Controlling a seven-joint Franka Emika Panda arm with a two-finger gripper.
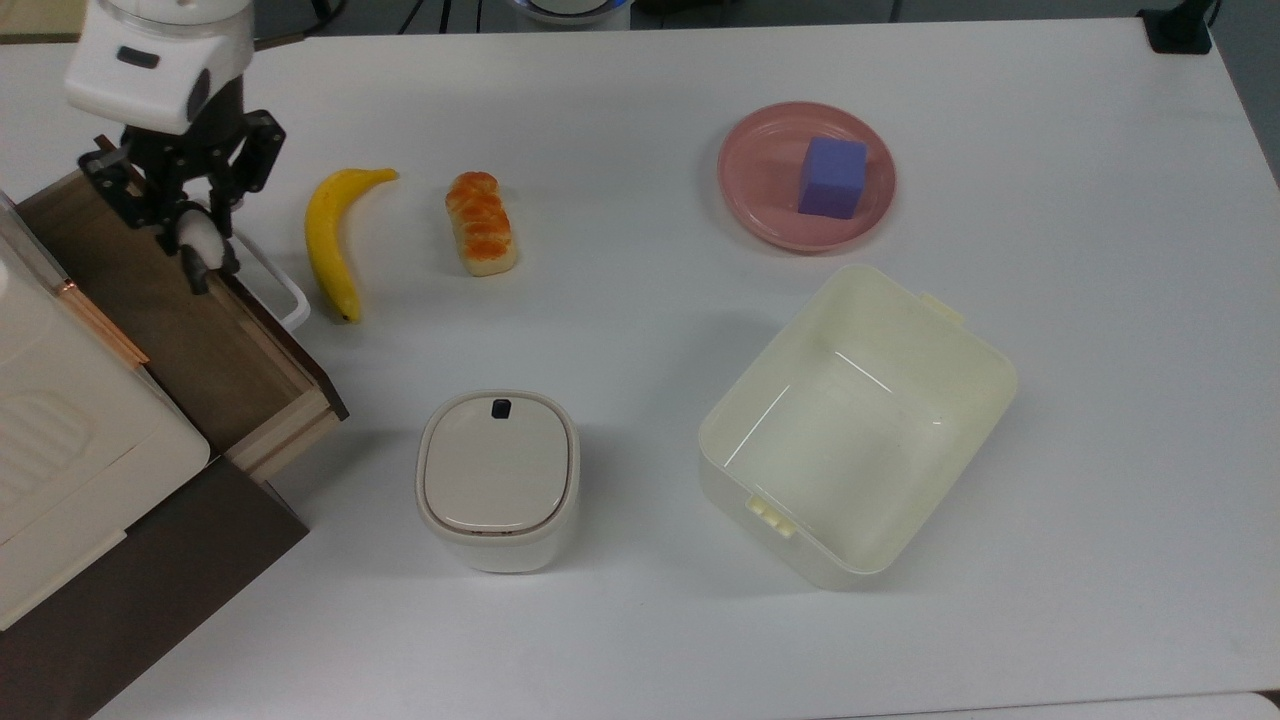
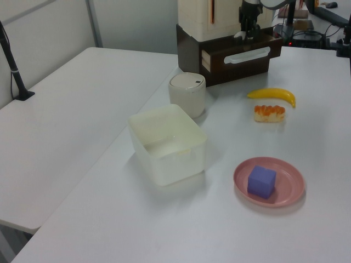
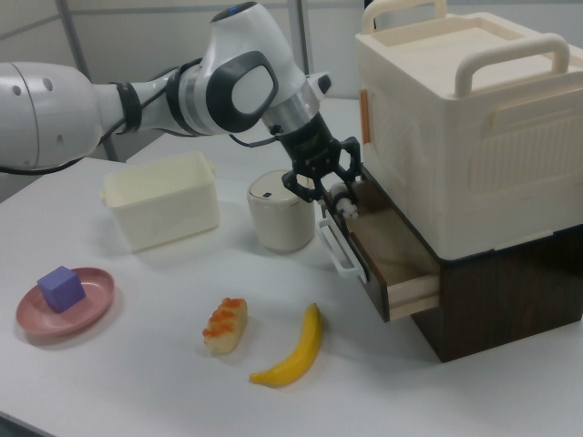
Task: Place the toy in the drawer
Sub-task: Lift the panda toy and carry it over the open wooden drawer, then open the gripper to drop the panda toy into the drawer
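Note:
My gripper (image 1: 195, 250) is shut on a small white toy (image 1: 201, 238) and hangs over the front part of the open wooden drawer (image 1: 140, 300), just inside its front panel. In the right view the gripper (image 3: 339, 204) holds the toy (image 3: 343, 201) above the drawer's cavity (image 3: 387, 246), close to the white handle (image 3: 333, 246). The left view has the gripper (image 2: 242, 34) with the toy (image 2: 239, 35) just above the drawer front (image 2: 241, 56). What lies on the drawer floor under the toy is hidden.
A banana (image 1: 330, 240) and a bread roll (image 1: 480, 222) lie to the top view's right of the drawer. Further right stand a pink plate (image 1: 760, 190) with a purple cube (image 1: 835, 177), a cream bin (image 1: 855, 420) and a lidded white container (image 1: 498, 478). A cream box (image 3: 455, 109) tops the cabinet.

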